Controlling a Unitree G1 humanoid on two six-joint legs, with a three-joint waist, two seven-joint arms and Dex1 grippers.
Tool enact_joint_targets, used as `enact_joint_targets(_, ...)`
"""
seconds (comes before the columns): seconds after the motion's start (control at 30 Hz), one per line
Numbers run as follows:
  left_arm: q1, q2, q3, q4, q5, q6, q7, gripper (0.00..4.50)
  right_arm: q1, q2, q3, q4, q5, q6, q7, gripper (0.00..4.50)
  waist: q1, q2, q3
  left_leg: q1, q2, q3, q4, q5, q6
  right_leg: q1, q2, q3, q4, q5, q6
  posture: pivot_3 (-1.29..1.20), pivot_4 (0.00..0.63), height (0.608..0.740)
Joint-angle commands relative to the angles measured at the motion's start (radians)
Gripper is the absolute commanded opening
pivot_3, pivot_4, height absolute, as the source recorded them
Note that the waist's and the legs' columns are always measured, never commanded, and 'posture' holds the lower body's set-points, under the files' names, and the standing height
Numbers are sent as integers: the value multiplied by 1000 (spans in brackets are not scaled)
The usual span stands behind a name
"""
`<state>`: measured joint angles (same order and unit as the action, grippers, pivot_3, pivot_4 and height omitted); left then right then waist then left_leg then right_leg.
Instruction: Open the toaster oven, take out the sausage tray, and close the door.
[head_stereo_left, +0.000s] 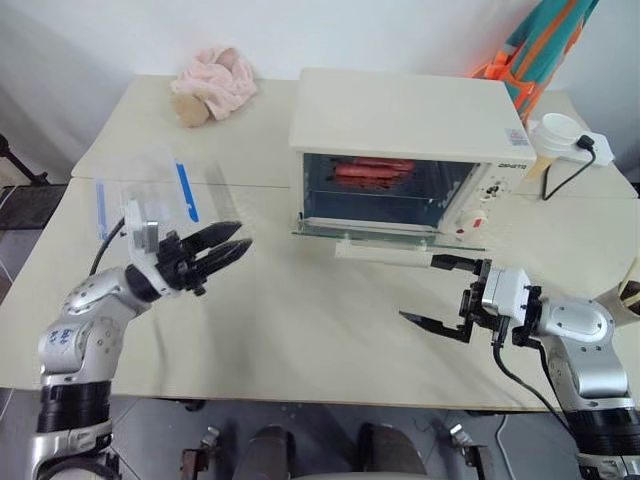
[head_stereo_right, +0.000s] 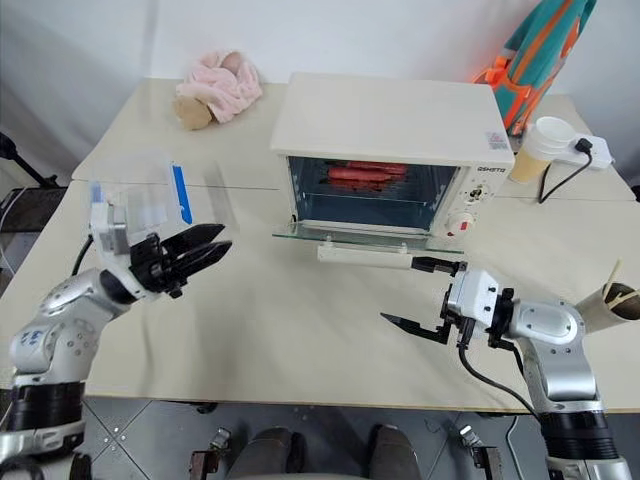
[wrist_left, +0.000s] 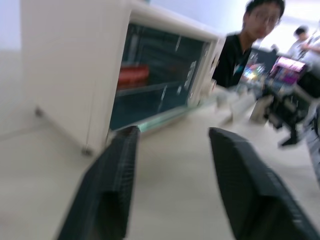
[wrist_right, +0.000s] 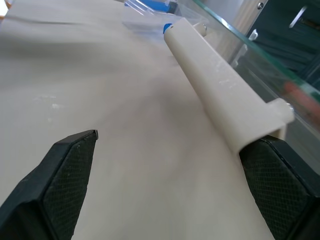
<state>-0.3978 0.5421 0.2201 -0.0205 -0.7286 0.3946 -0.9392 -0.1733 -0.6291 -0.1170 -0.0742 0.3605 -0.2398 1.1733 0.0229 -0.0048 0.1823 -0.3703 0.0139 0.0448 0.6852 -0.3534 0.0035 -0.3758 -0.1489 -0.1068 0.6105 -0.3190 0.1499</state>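
Note:
The cream-white toaster oven (head_stereo_left: 400, 115) stands at the back of the table. Its glass door (head_stereo_left: 390, 231) is only partly lowered, with the bar handle (head_stereo_left: 385, 253) toward me. Inside, red sausages rest on the sausage tray (head_stereo_left: 345, 180) on the upper shelf. My right gripper (head_stereo_left: 438, 291) hangs open just in front of the handle's right end. In the right wrist view one finger (wrist_right: 280, 185) sits beside the handle (wrist_right: 225, 85). My left gripper (head_stereo_left: 228, 243) is left of the oven, pointing at it. Its fingers (wrist_left: 120, 165) are narrowly open with nothing between them.
A clear plastic container (head_stereo_left: 150, 195) with blue clips sits behind my left gripper. A pink plush toy (head_stereo_left: 215, 85) lies at the back left. A paper cup (head_stereo_left: 555, 140) and a plugged cable (head_stereo_left: 590, 148) stand right of the oven. A person (wrist_left: 250, 35) is beyond the table.

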Motion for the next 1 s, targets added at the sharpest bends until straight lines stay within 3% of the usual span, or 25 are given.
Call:
enact_joint_targets(0.03,-80,-48,-41,48,44,-45,0,798,-2,-5,-8,-36,1,-63,-10,4500,-1,0,0,0,0,0,0,0,0,0,0,0,0,0,0,0,150,740)
enact_joint_targets(0.13,-175,-114,-91,157,127,-113,17,61,-7,-2,-5,-18,-7,-88,-24,4500,-3,0,0,1,1,1,0,1,-1,0,1,0,1,0,0,0,150,740)
enact_joint_targets(0.3,-292,-203,-86,319,175,-194,51,61,-10,-15,-11,-9,-10,-101,-38,4500,-3,0,0,1,1,2,0,1,-1,0,1,0,1,0,0,0,150,740)
enact_joint_targets(0.57,-280,-191,-188,374,254,-198,-86,61,72,-42,-71,-49,-4,-88,-89,4500,5,0,0,0,0,1,0,1,-1,0,0,-1,1,0,0,0,150,740)
enact_joint_targets(0.77,-254,-173,-186,397,260,-212,-156,61,294,-71,-195,-175,6,-76,-153,4500,4,0,0,0,0,1,1,1,0,0,0,-1,1,0,0,0,150,740)
enact_joint_targets(0.9,-235,-168,-200,389,277,-211,-174,61,535,-64,-358,-228,14,-73,-161,4500,12,0,0,0,0,1,2,2,0,1,0,-1,1,0,0,0,150,740)
enact_joint_targets(1.0,-211,-161,-207,366,269,-191,-200,61,601,-69,-420,-214,4,-93,-172,4500,7,0,0,1,0,3,3,1,0,2,0,0,0,0,0,0,150,740)
